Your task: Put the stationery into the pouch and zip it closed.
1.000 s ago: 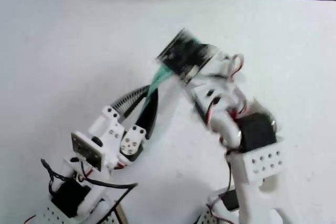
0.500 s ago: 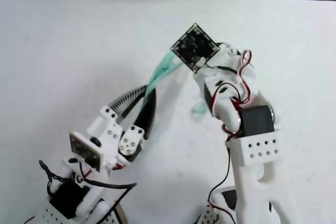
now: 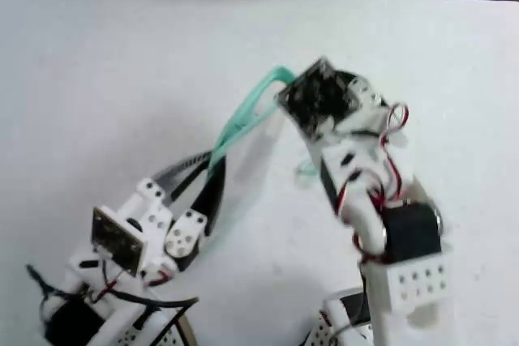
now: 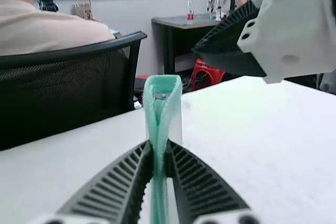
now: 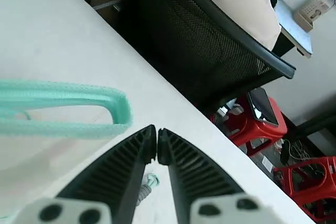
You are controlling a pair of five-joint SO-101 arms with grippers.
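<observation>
Left gripper (image 4: 159,153) was clamped on the pouch (image 4: 163,98). The jaws were nearly shut, with only the green rim's thickness between them, and the pouch stood edge-on, held up off the table (image 3: 97,62).

The pouch's long axis ran straight out from the left jaws, diagonally across the table toward the right arm, so its free end sat right by the right gripper (image 5: 157,135).

The right jaws were closed tip to tip with nothing pinched between them. In the right wrist view the rounded end of the rim was just beside the tips, not between them. From the high view it lay off to the left arm's side of them.

A small teal bit (image 3: 306,169) lay on the table close under the right arm. It could be a zip pull, but I couldn't tell. I also couldn't tell whether anything was inside the pouch.

My read was that the right arm was the nearer one to the free end. It would have to open up and shift sideways onto the rim along that axis, since the left was already anchoring the other end.
</observation>
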